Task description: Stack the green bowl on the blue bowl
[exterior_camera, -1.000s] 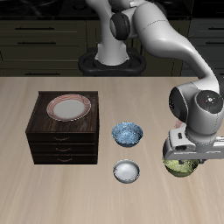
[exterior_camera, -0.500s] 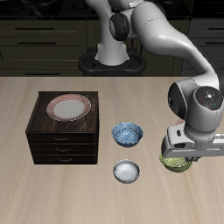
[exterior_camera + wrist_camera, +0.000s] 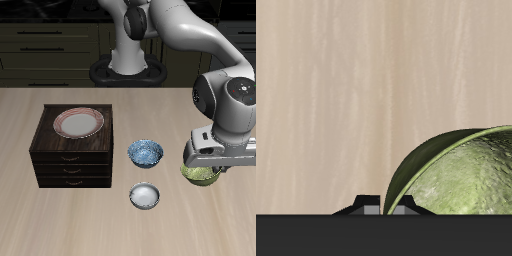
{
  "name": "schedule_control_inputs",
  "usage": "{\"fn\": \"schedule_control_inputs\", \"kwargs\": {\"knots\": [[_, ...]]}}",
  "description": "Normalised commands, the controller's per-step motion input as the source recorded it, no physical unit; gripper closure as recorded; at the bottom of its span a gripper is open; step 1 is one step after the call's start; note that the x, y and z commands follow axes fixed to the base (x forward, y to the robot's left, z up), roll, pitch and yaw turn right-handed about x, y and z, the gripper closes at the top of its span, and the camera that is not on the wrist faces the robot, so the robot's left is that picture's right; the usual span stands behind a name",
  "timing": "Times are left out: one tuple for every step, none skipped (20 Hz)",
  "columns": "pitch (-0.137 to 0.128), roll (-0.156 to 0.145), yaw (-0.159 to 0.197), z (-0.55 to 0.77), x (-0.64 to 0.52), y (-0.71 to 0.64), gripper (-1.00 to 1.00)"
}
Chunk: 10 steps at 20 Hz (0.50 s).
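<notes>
Currently the gripper (image 3: pixel 205 168) grasps the green bowl (image 3: pixel 200 175) by its rim, above the worktop toward the right side. The blue bowl (image 3: pixel 146 153) sits mid-table, apart from the green bowl, with bare table (image 3: pixel 100 215) between them. A silvery-white bowl (image 3: pixel 145 196) lies nearer the front edge; a dark drawer cabinet (image 3: pixel 72 150) carrying a pink-rimmed plate (image 3: pixel 79 122) stands beside the blue bowl.

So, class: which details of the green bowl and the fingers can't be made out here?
- Exterior view: the gripper body hides the fingers and much of the green bowl, so the grip is unclear.
- Wrist view: the picture's edge cuts off most of the green bowl; the blue bowl doesn't appear.
</notes>
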Motion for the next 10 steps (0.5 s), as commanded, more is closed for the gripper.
{"fn": "schedule_control_inputs", "kwargs": {"knots": [[-0.041, -0.007, 0.007, 0.30, -0.12, -0.19, 1.00], [-0.076, 0.019, -0.011, 0.34, -0.18, -0.11, 1.00], [-0.081, -0.007, 0.041, 0.32, -0.05, -0.18, 1.00], [-0.038, -0.037, -0.003, 0.27, -0.07, -0.19, 1.00], [-0.048, 0.025, -0.008, 0.44, -0.12, -0.16, 1.00], [0.000, 0.000, 0.000, -0.01, -0.08, 0.03, 1.00], [-0.138, 0.017, -0.020, 0.74, -0.23, -0.30, 1.00], [-0.064, 0.026, -0.021, 0.40, -0.17, -0.20, 1.00], [-0.060, -0.003, -0.014, 0.40, -0.23, -0.13, 1.00], [-0.078, 0.016, 0.028, 0.43, -0.30, -0.14, 1.00]]}}
